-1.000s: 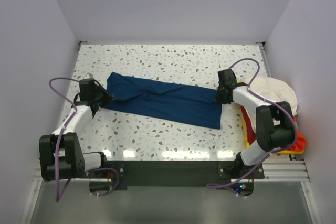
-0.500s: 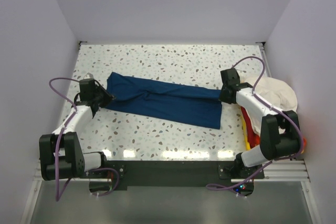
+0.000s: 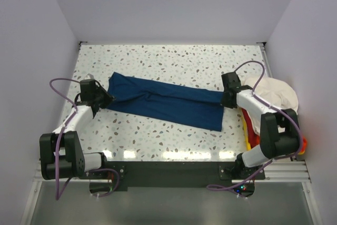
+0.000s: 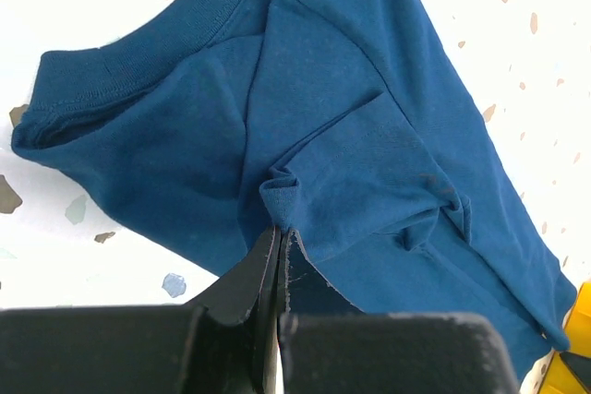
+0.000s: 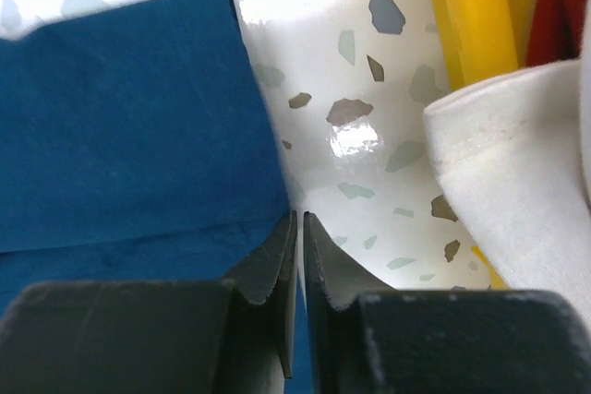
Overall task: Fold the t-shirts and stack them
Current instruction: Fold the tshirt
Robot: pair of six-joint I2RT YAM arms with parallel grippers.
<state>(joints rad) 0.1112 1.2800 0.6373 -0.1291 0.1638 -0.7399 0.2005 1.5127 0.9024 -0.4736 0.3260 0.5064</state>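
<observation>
A navy blue t-shirt (image 3: 163, 103) lies stretched in a long band across the table. My left gripper (image 3: 105, 98) is shut on a bunched fold near its collar end (image 4: 277, 193). My right gripper (image 3: 225, 98) is opening at the shirt's hem edge (image 5: 138, 136) at the right end. A cream-white t-shirt (image 3: 274, 94) lies over the bin at the right, with an orange-red t-shirt (image 3: 254, 130) under it. The white cloth also shows in the right wrist view (image 5: 517, 182).
A yellow plastic bin (image 3: 247, 130) holds the other shirts at the table's right edge; its yellow bars (image 5: 471, 16) stand close to my right gripper. The speckled table (image 3: 158, 61) is bounded by grey walls on three sides.
The right arm has swung its elbow outward and the right gripper has shifted slightly, pulling the shirt's right end taut. The left arm has barely moved.
</observation>
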